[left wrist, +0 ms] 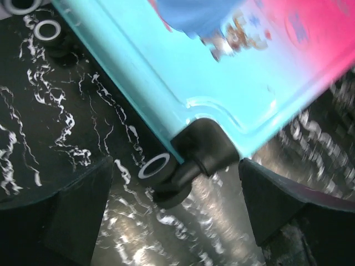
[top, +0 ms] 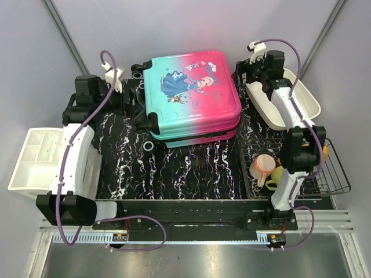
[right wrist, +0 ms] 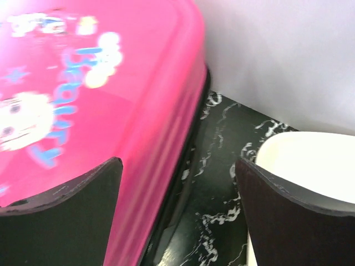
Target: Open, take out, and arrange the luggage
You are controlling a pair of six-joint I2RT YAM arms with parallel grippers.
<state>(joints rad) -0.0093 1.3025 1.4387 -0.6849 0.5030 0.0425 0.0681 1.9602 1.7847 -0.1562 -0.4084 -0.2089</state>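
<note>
Left arm [top: 75, 159] and right arm [top: 288, 110]: glossy white shells, boxy black joint housings, thin purple cables [top: 290, 43] looping alongside, and matte black wedge-shaped fingers [left wrist: 72, 216].

Top view. Black marbled mat [top: 174, 174], centre. White oval tub [top: 311, 98], 2 o'clock. Wire rack [top: 339, 179], 4 o'clock, holding a pink cup [top: 264, 165] and a yellow cup [top: 277, 174], touching. White divided tray [top: 35, 156], 9 o'clock, beside the mat.

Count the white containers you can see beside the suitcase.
2. A compartment tray on the left, beside the left arm; an oval tub at the far right, partly covered by the right arm. More may be hidden.
</note>
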